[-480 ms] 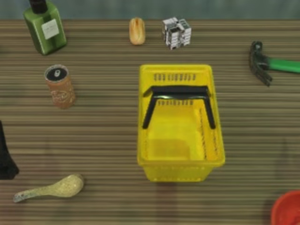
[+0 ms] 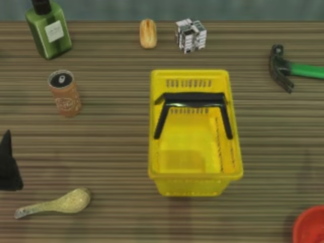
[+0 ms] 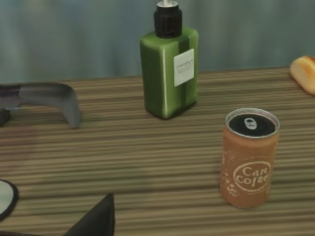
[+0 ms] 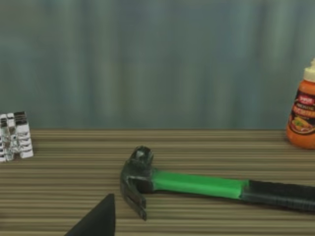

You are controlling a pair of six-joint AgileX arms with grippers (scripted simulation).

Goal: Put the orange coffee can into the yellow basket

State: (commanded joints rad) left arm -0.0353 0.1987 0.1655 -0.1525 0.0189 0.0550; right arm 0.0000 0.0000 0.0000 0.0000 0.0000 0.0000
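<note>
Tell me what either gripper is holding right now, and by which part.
Nothing is held. The orange coffee can stands alone on the table, clear of the left gripper at the table's left edge; the right arm is out of view.

My top camera looks down at a slant on the table (image 2: 111, 152). Both wrist cameras sit low, facing its far edge; the left shares the can (image 3: 248, 157), the right the hammer (image 4: 197, 186).

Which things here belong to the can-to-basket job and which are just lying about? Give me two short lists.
For the job:
- orange coffee can, upright at the table's left
- yellow basket, mid-table
- left gripper, at the left edge

Lying about:
- green bottle
- bread roll
- black-and-white cube
- hammer
- spoon
- red bowl
- sauce bottle
</note>
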